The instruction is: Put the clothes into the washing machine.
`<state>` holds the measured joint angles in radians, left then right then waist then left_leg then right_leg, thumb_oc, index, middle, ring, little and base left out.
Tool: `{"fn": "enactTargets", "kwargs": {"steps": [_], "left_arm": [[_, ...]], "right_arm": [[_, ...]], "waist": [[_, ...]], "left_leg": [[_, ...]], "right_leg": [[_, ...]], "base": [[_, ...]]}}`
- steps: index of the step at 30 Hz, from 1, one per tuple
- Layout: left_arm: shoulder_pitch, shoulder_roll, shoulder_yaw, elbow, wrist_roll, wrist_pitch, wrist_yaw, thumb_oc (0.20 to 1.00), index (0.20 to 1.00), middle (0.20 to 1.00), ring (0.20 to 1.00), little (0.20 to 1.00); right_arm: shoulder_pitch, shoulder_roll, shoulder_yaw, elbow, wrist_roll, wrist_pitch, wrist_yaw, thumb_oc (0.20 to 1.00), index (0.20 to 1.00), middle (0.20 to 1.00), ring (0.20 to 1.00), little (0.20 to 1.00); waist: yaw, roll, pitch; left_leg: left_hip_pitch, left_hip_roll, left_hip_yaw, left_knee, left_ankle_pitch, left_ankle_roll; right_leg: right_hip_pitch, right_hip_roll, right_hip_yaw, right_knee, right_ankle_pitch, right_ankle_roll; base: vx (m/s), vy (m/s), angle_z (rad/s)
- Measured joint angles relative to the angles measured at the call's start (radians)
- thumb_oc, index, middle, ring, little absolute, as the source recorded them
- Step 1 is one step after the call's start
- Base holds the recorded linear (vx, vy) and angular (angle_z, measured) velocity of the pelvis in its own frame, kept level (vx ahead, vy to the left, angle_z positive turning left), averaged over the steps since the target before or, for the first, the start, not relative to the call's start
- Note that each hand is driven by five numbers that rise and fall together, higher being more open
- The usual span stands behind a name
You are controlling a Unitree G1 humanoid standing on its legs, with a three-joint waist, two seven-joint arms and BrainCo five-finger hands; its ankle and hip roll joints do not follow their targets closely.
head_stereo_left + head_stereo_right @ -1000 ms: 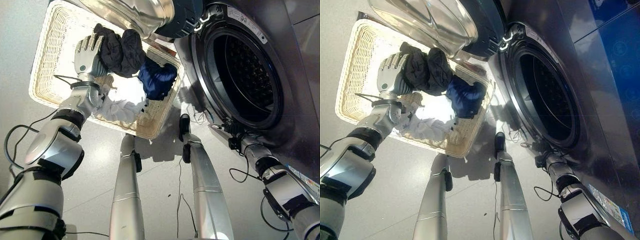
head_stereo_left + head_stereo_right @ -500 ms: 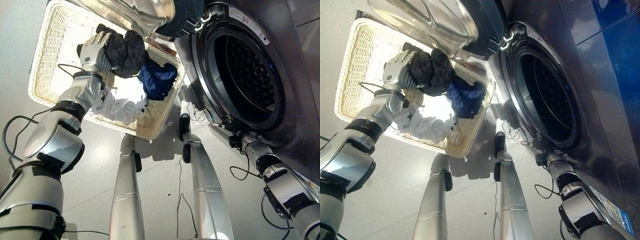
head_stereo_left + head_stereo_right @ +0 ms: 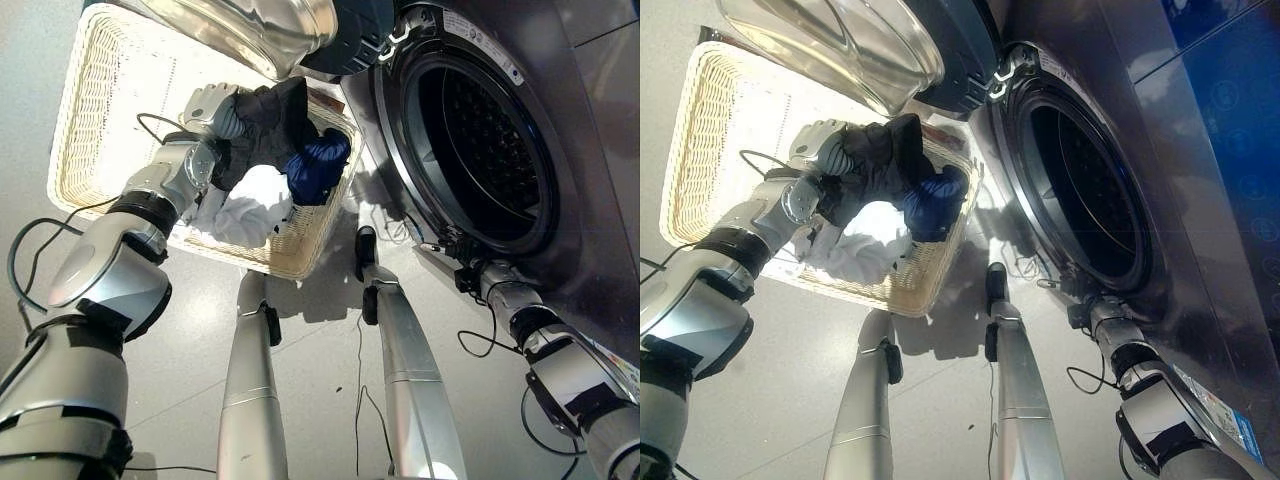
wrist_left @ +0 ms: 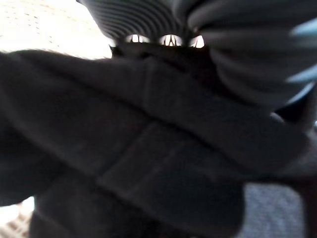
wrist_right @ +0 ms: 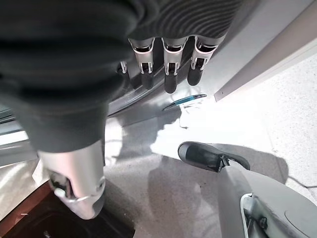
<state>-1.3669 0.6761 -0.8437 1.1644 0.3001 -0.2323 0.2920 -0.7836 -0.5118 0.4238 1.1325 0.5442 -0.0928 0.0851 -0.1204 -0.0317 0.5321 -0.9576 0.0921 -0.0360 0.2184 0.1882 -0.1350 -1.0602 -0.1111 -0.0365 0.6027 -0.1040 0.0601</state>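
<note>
dark clothes (image 3: 268, 120) sit bunched in the left hand (image 3: 213, 103), whose fingers are curled round the cloth over the near end of the wicker basket (image 3: 95, 110); the left wrist view looks straight onto dark folds pressed against the palm. outward from that grip, the bundle trails toward the drum side and drapes down onto a navy garment (image 3: 318, 165) and a white one (image 3: 250, 200) lying in the basket below it. the washing machine opening (image 3: 485, 140) lies well apart to the robot's right of the held cloth, past the basket's rim, with the glass door (image 3: 250, 25) swung open above the basket. the left hand is plainly the nearer one to the clothes; the right hand (image 5: 168, 64) hangs low by the foot of the machine, fingers straight and slack, holding nothing. compared with a moment ago, the left hand has shifted a little across the basket toward the machine and its fingers are closing on the dark bundle, which has not been lifted yet, so the grasp looks still under way.
</note>
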Motion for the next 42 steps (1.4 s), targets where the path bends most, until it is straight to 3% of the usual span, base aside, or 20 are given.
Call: {"fn": "enactTargets", "kwargs": {"steps": [5, 8, 13, 17, 22, 25, 29, 34, 38, 42], "left_arm": [[0.01, -0.001, 0.014, 0.003, -0.055, -0.006, 0.008, 0.2, 0.2, 0.2, 0.2, 0.2], [0.083, -0.003, 0.131, 0.0, -0.221, -0.051, 0.045, 0.2, 0.2, 0.2, 0.2, 0.2], [0.289, -0.025, 0.365, -0.126, -0.419, -0.157, 0.121, 0.2, 0.2, 0.2, 0.2, 0.2], [0.435, -0.076, 0.481, -0.242, -0.521, -0.263, 0.18, 0.2, 0.2, 0.2, 0.2, 0.2], [0.544, -0.112, 0.523, -0.403, -0.59, -0.405, 0.211, 0.2, 0.2, 0.2, 0.2, 0.2], [0.581, -0.148, 0.553, -0.494, -0.59, -0.457, 0.205, 0.2, 0.2, 0.2, 0.2, 0.2], [0.629, -0.232, 0.578, -0.653, -0.588, -0.498, 0.144, 0.2, 0.2, 0.2, 0.2, 0.2], [0.668, -0.246, 0.581, -0.822, -0.647, -0.5, -0.026, 0.2, 0.2, 0.2, 0.2, 0.2], [0.678, -0.256, 0.575, -0.9, -0.689, -0.489, -0.146, 0.2, 0.2, 0.2, 0.2, 0.2], [0.682, -0.275, 0.54, -0.965, -0.748, -0.424, -0.261, 0.2, 0.2, 0.2, 0.2, 0.2]], "right_arm": [[0.008, 0.0, 0.004, -0.026, 0.036, -0.018, -0.003, 1.0, 1.0, 1.0, 1.0, 1.0], [0.037, 0.002, 0.001, -0.1, 0.106, -0.068, -0.009, 1.0, 1.0, 1.0, 1.0, 1.0], [0.092, 0.007, -0.036, -0.325, 0.206, -0.146, -0.035, 1.0, 1.0, 1.0, 1.0, 1.0], [0.138, 0.037, -0.065, -0.494, 0.274, -0.176, -0.053, 1.0, 1.0, 1.0, 1.0, 1.0], [0.161, 0.079, -0.1, -0.644, 0.353, -0.18, -0.035, 1.0, 1.0, 1.0, 1.0, 1.0], [0.174, 0.093, -0.102, -0.721, 0.371, -0.179, -0.026, 1.0, 1.0, 1.0, 1.0, 1.0], [0.213, 0.115, -0.117, -0.876, 0.371, -0.158, 0.011, 1.0, 1.0, 1.0, 1.0, 1.0], [0.214, 0.126, -0.113, -0.973, 0.372, -0.102, 0.062, 1.0, 1.0, 1.0, 1.0, 1.0], [0.214, 0.139, -0.099, -1.006, 0.376, -0.068, 0.082, 1.0, 1.0, 1.0, 1.0, 1.0], [0.202, 0.147, -0.081, -1.026, 0.38, -0.028, 0.091, 1.0, 1.0, 1.0, 1.0, 1.0]], "waist": [[0.0, 0.0, 0.0], [0.001, 0.0, 0.0], [0.01, 0.0, 0.0], [0.031, 0.001, 0.0], [0.062, 0.001, 0.0], [0.072, 0.001, 0.0], [0.083, 0.001, 0.001], [0.086, 0.002, 0.001], [0.091, 0.003, 0.001], [0.114, 0.004, 0.002]], "left_leg": [[0.0, -0.001, 0.004, 0.0, 0.0, 0.0], [0.0, 0.0, 0.007, -0.001, 0.0, 0.0], [0.001, -0.001, 0.007, -0.003, 0.001, -0.002], [0.004, -0.001, 0.005, -0.021, 0.004, -0.005], [0.004, -0.002, 0.004, -0.038, 0.012, -0.008], [0.004, -0.004, 0.004, -0.04, 0.013, -0.007], [0.005, -0.005, 0.004, -0.039, 0.013, -0.007], [0.007, -0.007, 0.0, -0.037, 0.016, -0.009], [0.012, -0.008, -0.001, -0.039, 0.016, -0.009], [0.016, -0.012, -0.002, -0.039, 0.018, -0.01]], "right_leg": [[-0.005, 0.0, 0.005, 0.005, 0.0, 0.0], [-0.008, 0.001, 0.009, 0.005, 0.001, -0.001], [-0.01, 0.001, 0.009, 0.007, -0.001, -0.002], [-0.016, 0.0, 0.007, 0.008, -0.006, -0.003], [-0.024, -0.001, 0.006, 0.008, -0.007, -0.008], [-0.023, -0.003, 0.006, 0.009, -0.007, -0.009], [-0.022, -0.005, 0.005, 0.012, -0.009, -0.008], [-0.022, -0.007, 0.002, 0.023, -0.015, -0.006], [-0.022, -0.01, 0.001, 0.026, -0.018, -0.005], [-0.022, -0.014, -0.001, 0.036, -0.022, -0.007]], "base": [[0.0, 0.0, 0.0], [0.0, 0.0, 0.0], [0.0, 0.0, 0.0], [0.0, 0.0, 0.0], [0.0, 0.0, 0.0], [0.0, 0.0, 0.0], [0.0, 0.0, 0.0], [0.0, -0.013, 0.02], [0.0, 0.0, 0.0], [0.0, -0.004, 0.01]]}}
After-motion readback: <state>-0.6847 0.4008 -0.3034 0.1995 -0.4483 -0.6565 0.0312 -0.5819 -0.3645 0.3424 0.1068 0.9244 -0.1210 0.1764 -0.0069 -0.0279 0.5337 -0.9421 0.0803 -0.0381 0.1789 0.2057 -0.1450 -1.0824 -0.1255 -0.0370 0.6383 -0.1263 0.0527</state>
